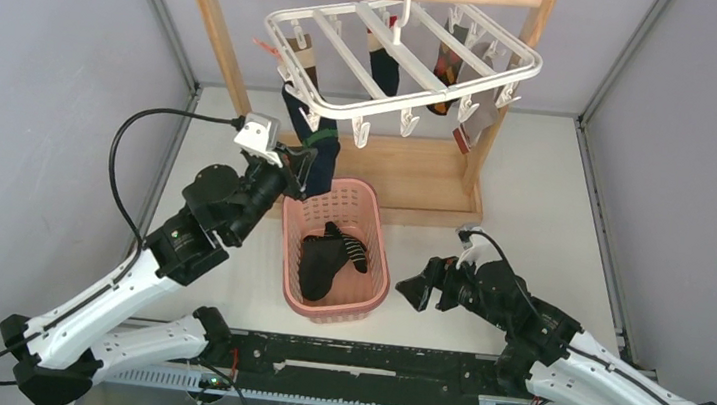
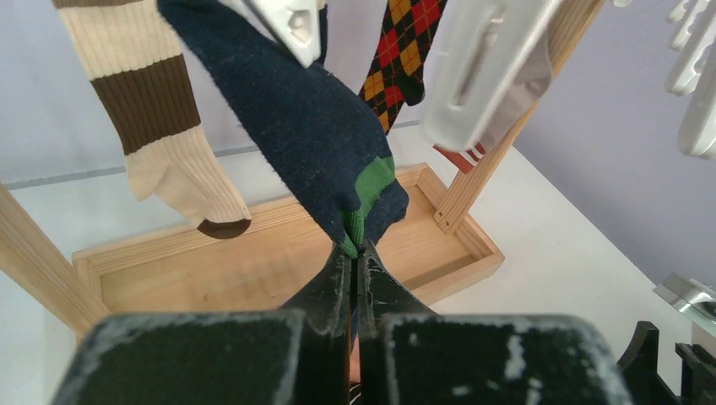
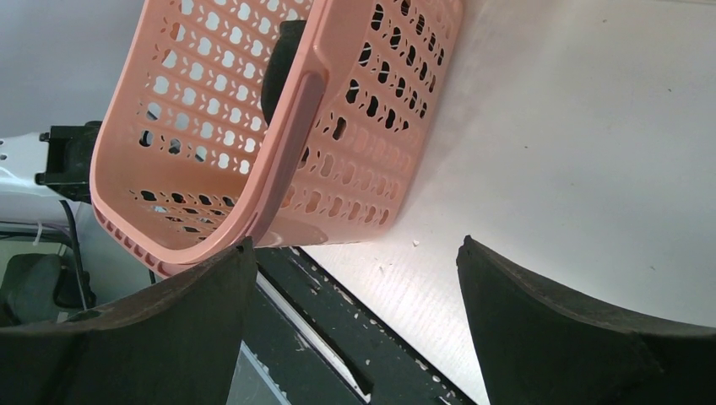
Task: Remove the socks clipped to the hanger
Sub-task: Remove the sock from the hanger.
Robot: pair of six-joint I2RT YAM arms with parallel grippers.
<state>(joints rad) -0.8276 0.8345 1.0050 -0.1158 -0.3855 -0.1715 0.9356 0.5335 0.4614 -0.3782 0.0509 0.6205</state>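
The white hanger (image 1: pixel 436 97) hangs by its hook from the wooden rack (image 1: pixel 221 22). Several socks dangle from its clips: a brown-and-cream one (image 2: pixel 160 110), a red-yellow argyle one (image 2: pixel 401 51), a black one (image 1: pixel 384 64) and a grey one (image 1: pixel 478 125). A navy sock with a green band (image 2: pixel 312 126) slants down from a white clip (image 2: pixel 291 25). My left gripper (image 2: pixel 359 249) is shut on it at the green band, above the basket's far end (image 1: pixel 309 179). My right gripper (image 1: pixel 413 289) rests low, right of the basket, open and holding nothing (image 3: pixel 355 245).
A pink basket (image 1: pixel 383 265) stands between the arms with black socks (image 1: pixel 329 255) lying in it; its perforated wall (image 3: pixel 279 126) is close to my right fingers. The rack's wooden base tray (image 2: pixel 253 261) lies behind the basket. A black rail runs along the near edge.
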